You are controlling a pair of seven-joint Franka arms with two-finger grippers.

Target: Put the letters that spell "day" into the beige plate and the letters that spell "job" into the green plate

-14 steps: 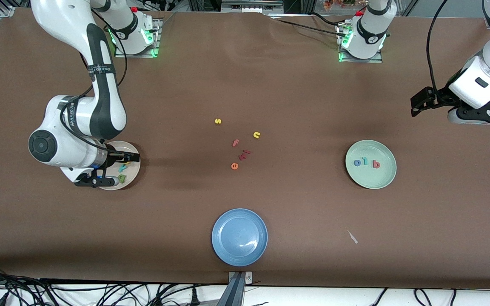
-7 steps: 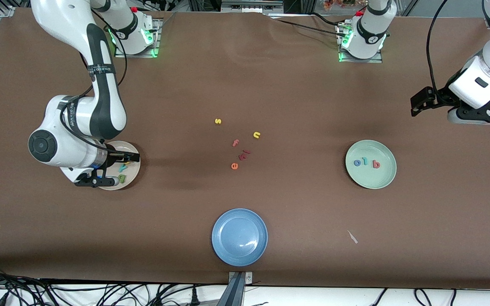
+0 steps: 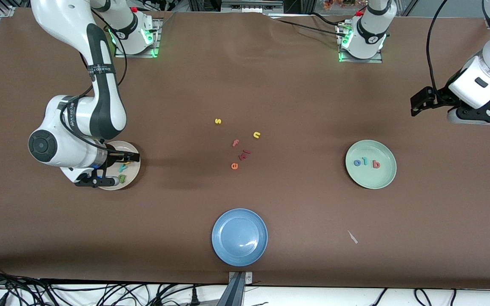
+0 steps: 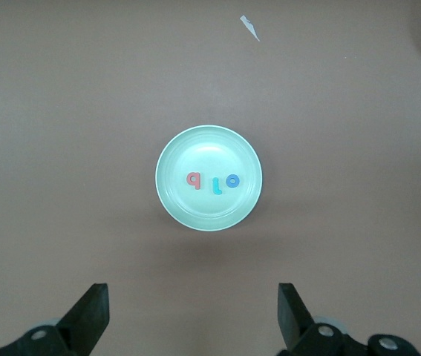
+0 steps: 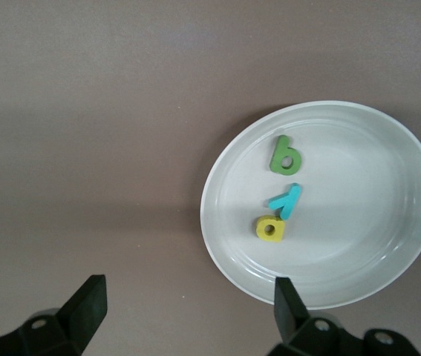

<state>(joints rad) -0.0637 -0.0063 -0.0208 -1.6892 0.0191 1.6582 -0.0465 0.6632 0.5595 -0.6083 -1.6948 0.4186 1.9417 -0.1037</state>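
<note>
**Letters sorted onto both plates, both grippers empty**

Letters that spell "day" lie in the beige plate (image 5: 388, 267): I see the dark green d (image 5: 284, 155), the teal y (image 5: 287, 200) and the yellow a (image 5: 270, 228) close together, the y touching the a. My right gripper (image 5: 184, 308) hangs low over the table at the plate's edge, its fingers spread wide and holding nothing; one fingertip (image 5: 287, 297) stands over the rim, and the three letters sit just off to that side of the gap rather than between the fingers.

In the green plate (image 3: 370, 178) the blue o (image 3: 357, 162), the teal j (image 3: 366, 161) and the pinkish-red b (image 3: 376, 164) lie in a row. My left gripper (image 4: 191, 308) waits high up at the left arm's end of the table, fingers apart and empty, well away from that plate.

At mid-table I see a yellow s (image 3: 217, 121), a yellow n (image 3: 257, 135), a pink f (image 3: 235, 143) and an orange e (image 3: 234, 166). The blue plate (image 3: 239, 255) lies nearer the front camera.
</note>
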